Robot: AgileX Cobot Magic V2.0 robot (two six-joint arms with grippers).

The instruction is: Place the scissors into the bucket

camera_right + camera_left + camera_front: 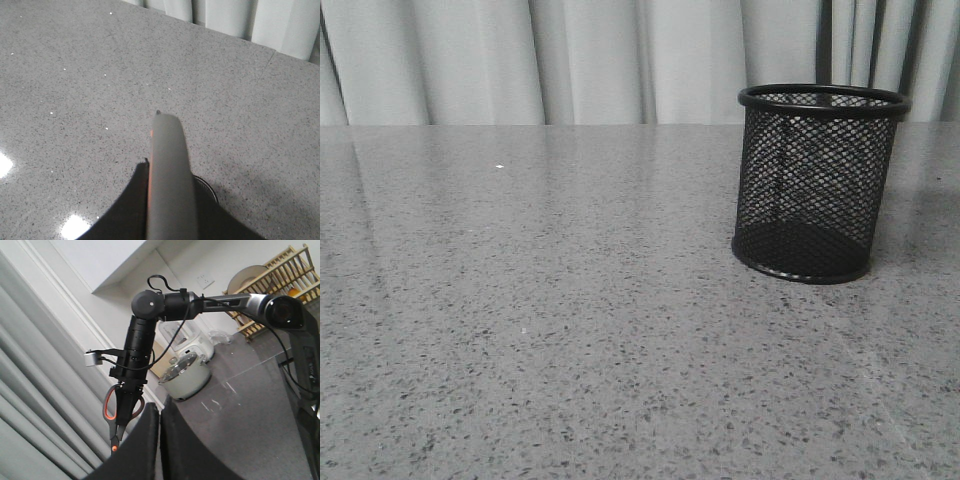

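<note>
The bucket (817, 182), a black wire-mesh cup, stands upright on the grey table (570, 330) at the right; nothing shows inside it. No gripper is in the front view. In the left wrist view my right gripper (127, 412) hangs in the air, pointing down and shut on the scissors (111, 410) at their grey, orange-lined handle loops. In the right wrist view the scissors (167, 165) are a blurred grey bar between the dark fingers (131, 200), high over the table. A dark curved rim (210, 189) peeks out beside them. My left gripper (160, 407) is shut and empty.
A pale curtain (570, 60) hangs behind the table's far edge. The left wrist view shows a lidded white pot (187, 377) and a wooden dish rack (280, 280) on a counter beyond the right arm (235, 302).
</note>
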